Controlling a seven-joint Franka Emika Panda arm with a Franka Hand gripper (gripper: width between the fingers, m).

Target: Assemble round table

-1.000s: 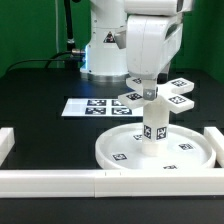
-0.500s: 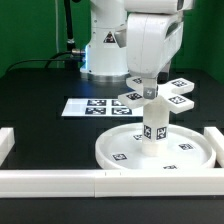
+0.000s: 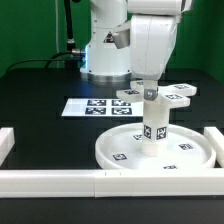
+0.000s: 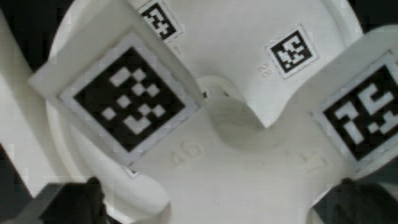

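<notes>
The large round disc [image 3: 115,150] lies flat at the front of the black table, rim up. The short thick post [image 3: 152,130] stands upright at its centre. The cross-shaped piece [image 3: 172,100] sits at the post's top, its tagged arms spreading sideways. My gripper [image 3: 149,90] hangs straight down over the cross's centre. In the wrist view the cross [image 4: 214,110] fills the picture, with the disc [image 4: 231,40] behind it. The gripper [image 4: 217,200] is open. Its dark fingers [image 4: 68,200] stand wide at either side of the cross's hub. I cannot tell whether they touch it.
The marker board [image 3: 95,106] lies flat behind the disc, toward the exterior view's left. White border rails run along the front [image 3: 50,180], the left [image 3: 8,145] and the right [image 3: 212,140]. The arm's base [image 3: 100,50] stands at the back.
The hand has turned slightly over the cross-shaped piece, and the cross's arms look a little turned. The jaws stay wide. Disc and post have not moved.
</notes>
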